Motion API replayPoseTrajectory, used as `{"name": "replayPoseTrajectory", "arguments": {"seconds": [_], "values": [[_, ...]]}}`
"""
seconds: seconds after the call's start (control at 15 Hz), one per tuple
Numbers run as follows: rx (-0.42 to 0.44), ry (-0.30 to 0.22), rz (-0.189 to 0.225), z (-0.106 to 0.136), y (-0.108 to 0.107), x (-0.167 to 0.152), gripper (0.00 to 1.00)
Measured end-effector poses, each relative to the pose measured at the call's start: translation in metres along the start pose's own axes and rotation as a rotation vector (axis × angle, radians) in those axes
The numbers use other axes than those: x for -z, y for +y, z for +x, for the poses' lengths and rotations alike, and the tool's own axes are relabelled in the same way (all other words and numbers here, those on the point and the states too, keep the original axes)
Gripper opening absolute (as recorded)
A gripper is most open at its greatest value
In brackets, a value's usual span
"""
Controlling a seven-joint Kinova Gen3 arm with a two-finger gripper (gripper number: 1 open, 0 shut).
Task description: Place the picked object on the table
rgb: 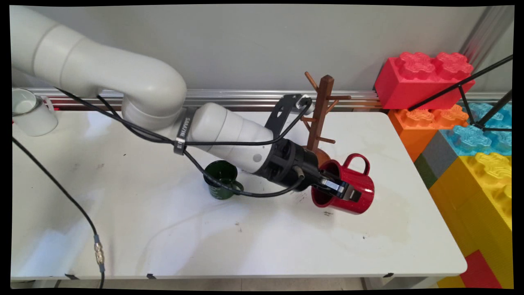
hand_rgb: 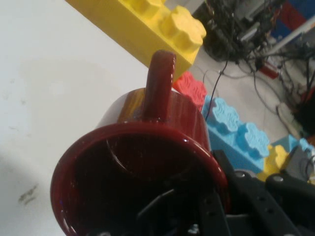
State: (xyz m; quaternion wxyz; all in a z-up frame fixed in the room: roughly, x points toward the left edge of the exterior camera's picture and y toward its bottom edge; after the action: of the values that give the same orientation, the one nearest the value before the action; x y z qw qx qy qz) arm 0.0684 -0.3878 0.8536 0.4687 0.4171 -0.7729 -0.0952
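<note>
Red mug is held tilted off the desk by its rim, fingers pinched on the wall, one inside; wooden mug tree just behind, green mug nearby

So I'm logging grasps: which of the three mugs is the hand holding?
The red mug, tilted with the hand clamped on its rim; the green mug and white mug stand free.

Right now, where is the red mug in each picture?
Main view: the red mug is right of centre, tipped on its side above the white table, gripped at its rim by the gripper, in front of the wooden mug tree.
Hand view: the mug fills the lower middle, mouth toward the camera, handle pointing up.
Shared landmark: the yellow block.
</note>
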Motion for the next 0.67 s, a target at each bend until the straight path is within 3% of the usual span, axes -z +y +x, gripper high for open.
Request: {"name": "replayPoseTrajectory", "arguments": {"seconds": [0.67], "values": [[-0.255,-0.197,0.153,0.018,0.005,0.029,0.00]]}}
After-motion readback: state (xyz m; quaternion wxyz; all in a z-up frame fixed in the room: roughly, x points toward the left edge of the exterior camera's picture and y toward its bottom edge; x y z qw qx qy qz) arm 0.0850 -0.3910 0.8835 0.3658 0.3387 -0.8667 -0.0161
